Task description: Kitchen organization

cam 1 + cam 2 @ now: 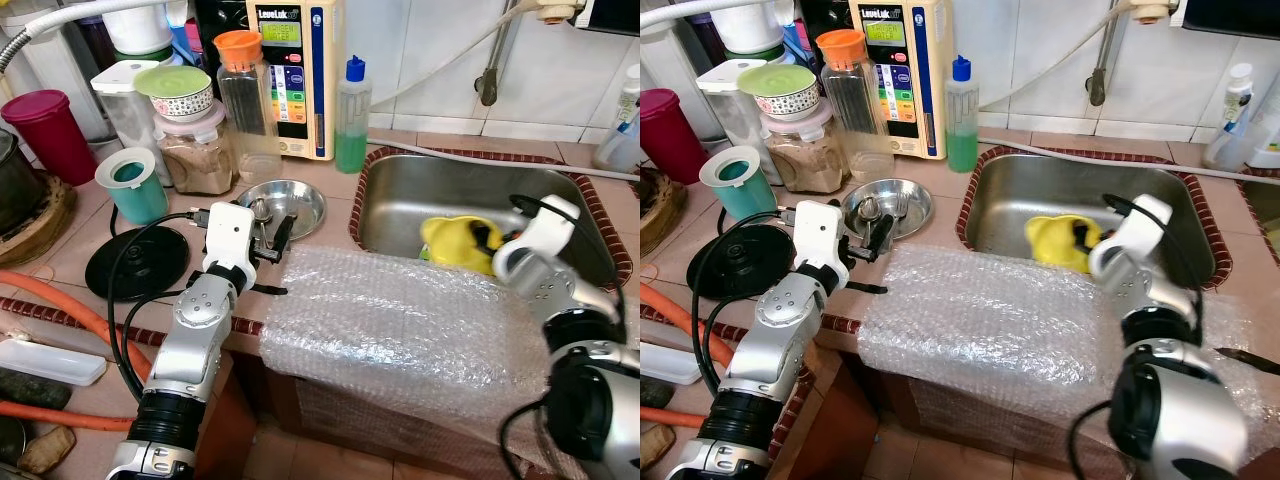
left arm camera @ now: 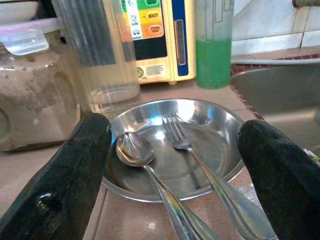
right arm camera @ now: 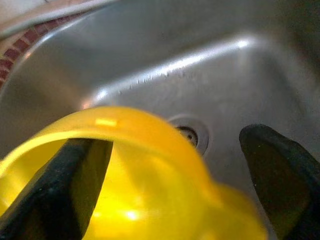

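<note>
- Yellow plastic cup [image 1: 455,243] lies tipped in the steel sink [image 1: 420,190], on the near side of the basin, its rim toward my right wrist camera.
- My right gripper [image 3: 172,175] is down in the sink with its fingers [image 3: 65,190] spread; one finger sits inside the cup's mouth, the other outside the wall, not clenched on it.
- My left gripper [image 2: 175,170] hovers over the tiled table, fingers released wide, just near of the shallow round steel dish [image 1: 283,205].
- A steel spoon [image 2: 135,150] and a steel fork [image 2: 177,137] lie side by side in that dish, handles pointing toward the gripper.
- A sheet of bubble wrap [image 1: 400,320] covers the near table edge between my arms.
- A bottle of green liquid [image 1: 351,115] stands far of the dish, left of the sink.
</note>
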Available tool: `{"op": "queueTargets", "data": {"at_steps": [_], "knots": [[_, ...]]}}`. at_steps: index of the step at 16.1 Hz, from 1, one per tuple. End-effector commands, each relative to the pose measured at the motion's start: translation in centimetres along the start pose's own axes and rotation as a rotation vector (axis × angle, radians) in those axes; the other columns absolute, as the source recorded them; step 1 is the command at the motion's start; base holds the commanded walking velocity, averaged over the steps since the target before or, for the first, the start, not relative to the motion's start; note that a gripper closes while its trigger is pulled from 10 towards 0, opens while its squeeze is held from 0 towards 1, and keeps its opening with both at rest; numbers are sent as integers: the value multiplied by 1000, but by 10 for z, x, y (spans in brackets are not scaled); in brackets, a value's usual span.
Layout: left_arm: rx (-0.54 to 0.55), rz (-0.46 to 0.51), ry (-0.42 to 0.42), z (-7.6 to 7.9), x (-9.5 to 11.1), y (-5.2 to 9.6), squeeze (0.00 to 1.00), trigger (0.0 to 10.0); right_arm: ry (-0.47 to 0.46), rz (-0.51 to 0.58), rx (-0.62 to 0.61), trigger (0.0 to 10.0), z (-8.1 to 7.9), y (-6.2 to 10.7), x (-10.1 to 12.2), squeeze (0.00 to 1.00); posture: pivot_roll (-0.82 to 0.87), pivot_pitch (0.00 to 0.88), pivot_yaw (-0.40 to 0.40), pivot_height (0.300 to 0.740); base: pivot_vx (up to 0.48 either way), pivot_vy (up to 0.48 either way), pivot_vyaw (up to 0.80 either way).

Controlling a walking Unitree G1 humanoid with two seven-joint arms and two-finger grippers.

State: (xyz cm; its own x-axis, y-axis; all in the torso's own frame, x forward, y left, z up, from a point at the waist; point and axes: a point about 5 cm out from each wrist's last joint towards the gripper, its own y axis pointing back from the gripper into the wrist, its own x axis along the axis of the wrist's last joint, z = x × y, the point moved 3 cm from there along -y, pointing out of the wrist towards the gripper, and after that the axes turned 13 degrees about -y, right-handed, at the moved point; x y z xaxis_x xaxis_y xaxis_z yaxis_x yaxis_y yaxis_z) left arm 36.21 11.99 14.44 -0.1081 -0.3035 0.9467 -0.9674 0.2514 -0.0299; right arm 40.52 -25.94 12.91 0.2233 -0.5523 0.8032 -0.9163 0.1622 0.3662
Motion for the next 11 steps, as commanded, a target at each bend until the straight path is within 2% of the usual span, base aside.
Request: {"op": "queueTargets", "data": {"at_steps": [1,2,3,4,5,6,7,8,9,10,11], "knots": [[-8,8,0,0,4,1,0,10000,219,102,-15,10000,-8,2,21,0,19,0,62,740,0,0,0],[-18,5,2,2,3,2,0,10000,187,102,-2,10000,-9,3,26,0,19,0,62,740,0,0,0],[-23,8,0,3,4,2,0,10000,192,104,-2,10000,-9,3,27,0,17,0,65,740,0,0,0],[-24,13,-3,3,5,2,0,10000,225,104,-9,10000,-7,4,25,0,11,0,65,740,0,0,0],[-22,17,-3,4,5,3,0,10000,325,124,-13,10000,-8,5,22,0,13,0,64,740,0,0,0],[-15,25,-1,3,7,3,0,10000,274,107,29,10000,-13,5,18,0,9,0,66,740,0,0,0],[-1,42,1,1,10,3,0,10000,428,220,-81,10000,-3,9,34,0,9,0,65,740,0,0,0],[22,46,5,-3,12,3,0,10000,334,117,23,10000,-13,7,20,0,3,0,67,740,0,0,0],[24,23,50,-3,9,2,0,10000,285,72,45,10000,-13,6,15,0,1,0,67,740,0,0,0],[21,14,75,-2,8,1,0,10000,348,-10,72,10000,-14,5,0,0,-3,0,64,740,0,0,0],[-1,31,40,1,11,0,0,10000,48,-69,33,10000,-7,4,-5,0,-2,0,57,740,0,0,0]]}}
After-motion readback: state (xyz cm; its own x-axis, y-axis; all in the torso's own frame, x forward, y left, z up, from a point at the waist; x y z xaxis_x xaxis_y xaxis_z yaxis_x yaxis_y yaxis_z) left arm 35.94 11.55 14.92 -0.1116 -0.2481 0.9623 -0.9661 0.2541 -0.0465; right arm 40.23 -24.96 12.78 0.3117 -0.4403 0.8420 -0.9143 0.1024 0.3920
